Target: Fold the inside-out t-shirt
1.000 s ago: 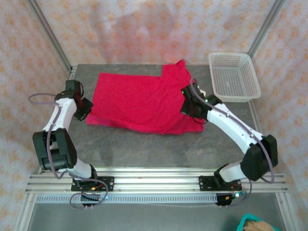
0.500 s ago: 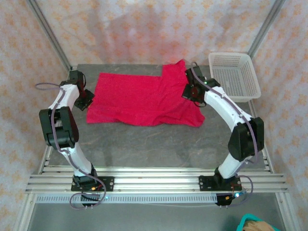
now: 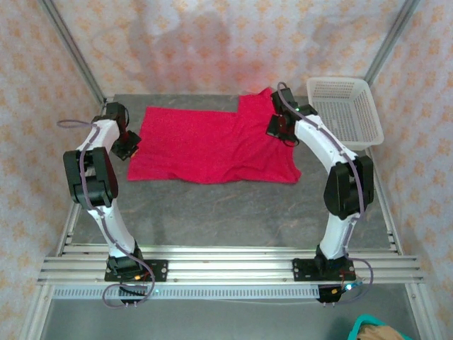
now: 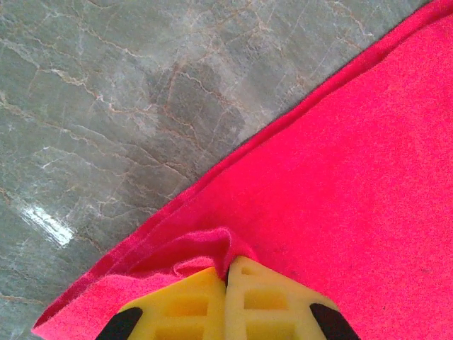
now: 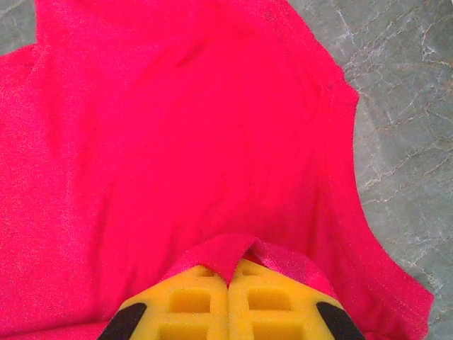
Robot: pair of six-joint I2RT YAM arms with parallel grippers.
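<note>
Aluminium rails run along the near edge and carry both arm bases. Beyond them lies a bare stretch of the grey, marble-patterned table.

Past that bare strip, on the far half of the table, the red-pink t-shirt lies spread out nearly flat, with its long side running left to right. Its near edge is slightly uneven. At the far right a narrower part of it reaches toward the back edge of the table.

The left gripper sits at the shirt's left edge, at the near left corner. In the left wrist view its yellow fingers are pressed together, with a small fold of the shirt's hem pinched between the tips. The hem runs diagonally away from them over the stone-like surface.

The right gripper is raised above the table at the shirt's far right part. In the right wrist view its yellow fingers are likewise closed against each other, and a little ridge of red cloth is clamped at the tips. A seamed edge curves off to the right.

A white mesh basket stands in the far right corner, near the shirt but apart from it. A pale patterned wall closes the back.
</note>
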